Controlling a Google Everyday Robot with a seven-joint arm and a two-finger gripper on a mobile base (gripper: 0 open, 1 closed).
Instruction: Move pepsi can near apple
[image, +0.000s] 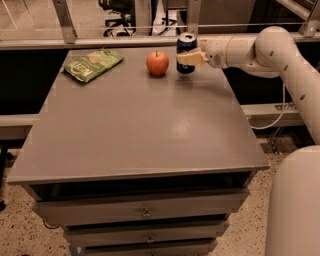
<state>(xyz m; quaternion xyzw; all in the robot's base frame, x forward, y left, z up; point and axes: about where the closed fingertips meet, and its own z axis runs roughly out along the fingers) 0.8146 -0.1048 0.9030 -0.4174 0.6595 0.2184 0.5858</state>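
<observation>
The gripper, releasing the pepsi can, is located at the far edge of the table, just right of the apple, with a narrow gap between them. The snack bag is confined to the far left. Approach from the front is unobstructed.

Looks like robot test lab or office workspace. Signs:
- grey metal drawer cabinet with flat grey tabletop
- speckled stone floor
- black rolling office chair behind metal rail
- white cable at right
- white robot arm, its gripper over tabletop far edge, releasing dark blue pepsi can

One raised camera, seemingly close, overlooks the table toward the far-right gripper.
</observation>
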